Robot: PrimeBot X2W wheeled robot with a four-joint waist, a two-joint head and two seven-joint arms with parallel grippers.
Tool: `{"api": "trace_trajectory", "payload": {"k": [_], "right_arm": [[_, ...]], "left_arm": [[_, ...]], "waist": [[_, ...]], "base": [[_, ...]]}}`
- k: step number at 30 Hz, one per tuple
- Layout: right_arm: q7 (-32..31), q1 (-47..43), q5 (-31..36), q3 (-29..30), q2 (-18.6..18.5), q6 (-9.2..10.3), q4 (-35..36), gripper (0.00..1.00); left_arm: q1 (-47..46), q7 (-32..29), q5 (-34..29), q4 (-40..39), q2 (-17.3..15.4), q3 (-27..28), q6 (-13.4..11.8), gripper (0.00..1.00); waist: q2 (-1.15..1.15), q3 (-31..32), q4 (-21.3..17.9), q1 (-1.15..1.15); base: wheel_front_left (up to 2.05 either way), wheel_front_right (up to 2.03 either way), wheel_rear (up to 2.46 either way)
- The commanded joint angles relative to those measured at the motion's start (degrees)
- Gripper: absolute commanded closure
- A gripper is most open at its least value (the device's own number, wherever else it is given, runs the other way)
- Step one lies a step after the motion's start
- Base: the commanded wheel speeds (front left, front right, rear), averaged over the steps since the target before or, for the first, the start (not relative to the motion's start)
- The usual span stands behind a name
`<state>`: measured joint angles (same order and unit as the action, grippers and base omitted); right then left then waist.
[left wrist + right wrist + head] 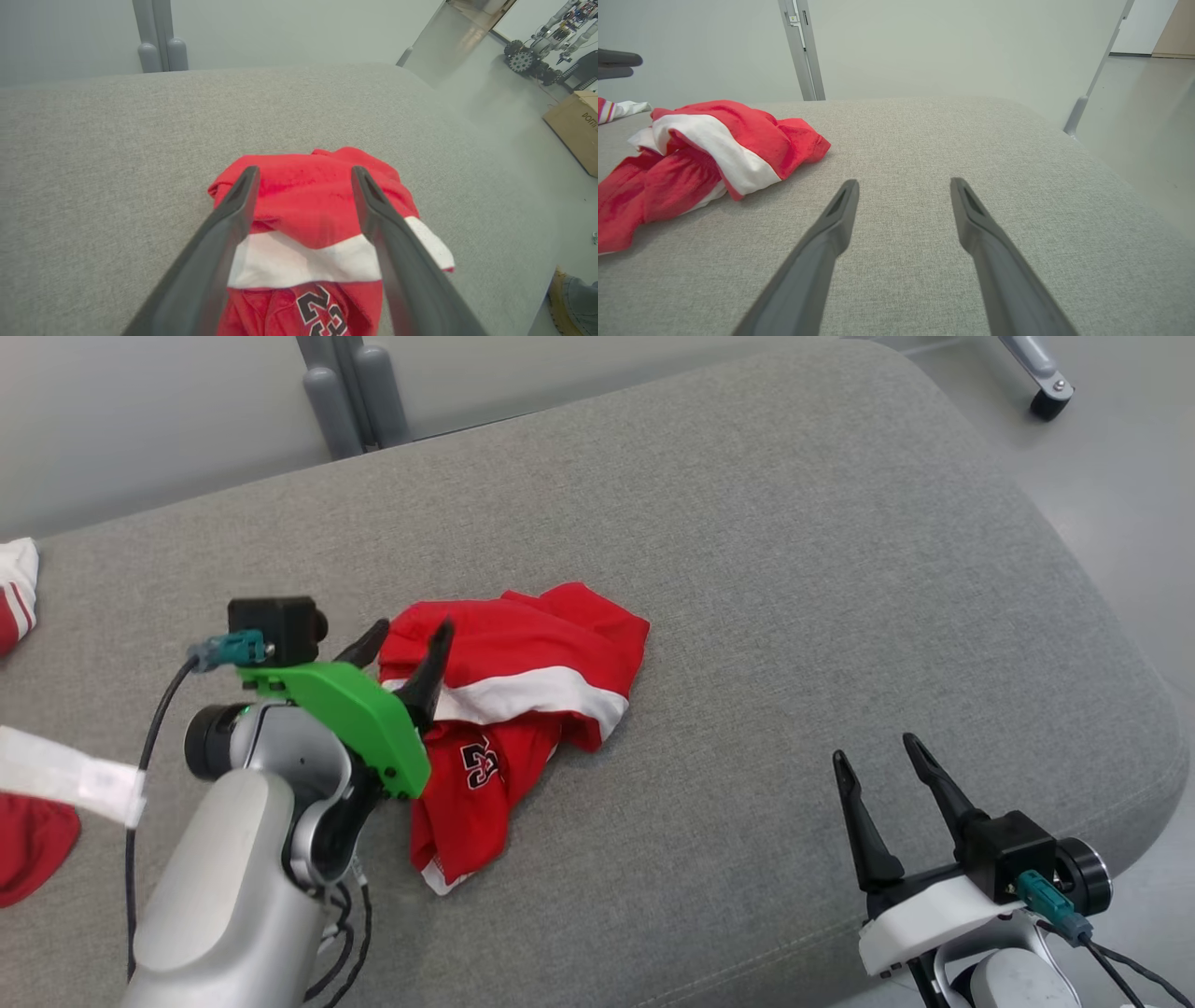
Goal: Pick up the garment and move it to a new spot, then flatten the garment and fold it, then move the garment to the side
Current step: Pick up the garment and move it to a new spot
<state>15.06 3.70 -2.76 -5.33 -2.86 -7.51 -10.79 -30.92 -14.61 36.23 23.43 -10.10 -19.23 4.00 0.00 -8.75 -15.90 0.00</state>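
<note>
Head view: 1 red garment point(523, 691) w/ a white band and a black "23" lies crumpled near the middle of a grey cushion point(794, 569). L gripper point(414, 630) hovers at the garment's left edge, fingers spread wide, pinching nothing. In the L wrist view its 2 fingers straddle the bunched cloth. R gripper point(878, 753) is also spread and empty, over bare cushion, well apart from the garment.

Judgement: the move to a new spot looks done, so flattening is the step in hand; fold and shift aside not yet done. To do it well, each gripper should prob. take 1 outer edge, not the heap's middle, and pinch a single layer. The white band looks like a hem, so it's a fair guide to the corners. Pull the edges apart low over the cushion so the cloth slides flat w/o twisting. R gripper must come in first.

Count: 1 garment in play; 2 grippers, 2 fingers each; 2 other red-and-white cloth bits point(19, 588) at the cushion's left edge; 1 caster point(1050, 399); 1 box point(577, 130); 1 shoe point(572, 298) of a person.
</note>
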Motion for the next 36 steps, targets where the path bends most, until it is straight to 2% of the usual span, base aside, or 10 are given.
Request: {"api": "trace_trajectory", "payload": {"k": [1, 5, 7, 11, 16, 20, 24, 30, 33, 36], "right_arm": [[0.2, -0.7, 0.5, 0.2, 0.0, 0.05, 0.3, 0.0], [0.2, -0.9, 1.0, 0.4, 0.0, 0.05, 0.5, 0.0], [0.2, -1.5, 1.3, 0.8, -0.1, 0.05, 1.7, 0.0], [0.2, -2.7, 1.7, 2.0, -0.1, 0.04, 3.8, 0.0], [0.2, -5.1, 2.5, 3.7, -0.1, 0.05, 6.2, 0.0], [0.2, -6.5, 3.8, 4.6, 0.0, 0.04, 7.1, 0.0], [0.2, -7.1, 4.8, 5.0, -0.1, 0.04, 7.7, 0.0], [0.2, -8.1, 5.9, 5.5, -0.1, 0.05, 8.3, 0.0], [0.2, -8.1, 6.3, 6.0, -0.1, 0.05, 8.3, 0.0], [0.2, -8.4, 6.5, 6.4, 0.0, 0.04, 8.1, 0.0]], "left_arm": [[2.2, -0.6, 0.4, -2.1, -1.3, 0.4, -0.8, 0.0], [7.4, 0.7, -2.0, -8.1, -4.5, 1.3, -3.6, 0.0], [12.3, 4.5, -3.2, -12.4, -5.0, 2.5, -5.8, 0.0], [19.8, 8.9, -4.4, -17.9, -5.6, 3.3, -8.4, 0.0], [28.0, 16.6, -7.2, -20.6, -7.0, 3.6, -9.0, 0.0], [32.2, 23.5, -9.0, -18.5, -7.3, 4.0, -9.2, 0.0], [34.4, 27.3, -10.0, -16.7, -7.1, 4.3, -9.0, 0.0], [38.1, 29.8, -12.3, -14.1, -6.2, 6.3, -8.8, 0.0], [39.3, 29.8, -13.8, -15.1, -4.5, 9.1, -9.2, 0.0], [40.6, 29.8, -15.3, -15.6, -2.8, 10.9, -8.3, 0.0]], "waist": [[0.0, 0.1, 0.4, 0.0], [0.0, 0.1, 0.5, 0.0], [0.0, 0.8, 0.4, 0.0], [0.0, 1.1, 1.7, 0.0], [0.0, 1.7, 5.5, 0.0], [0.0, 2.6, 8.6, 0.0], [0.0, 3.2, 10.5, 0.0], [0.0, 4.6, 13.4, 0.0], [0.0, 4.9, 14.8, 0.0], [0.0, 5.3, 16.4, 0.0]], "base": [[0.0, 0.0, 0.0], [0.0, 0.0, 0.0], [0.0, 0.0, 0.0], [0.0, 0.0, 0.0], [0.0, 0.0, 0.0], [0.0, 0.0, 0.0], [0.0, 0.0, 0.0], [0.0, 0.0, 0.0], [0.0, 0.0, 0.0], [0.0, 0.0, 0.0]]}}
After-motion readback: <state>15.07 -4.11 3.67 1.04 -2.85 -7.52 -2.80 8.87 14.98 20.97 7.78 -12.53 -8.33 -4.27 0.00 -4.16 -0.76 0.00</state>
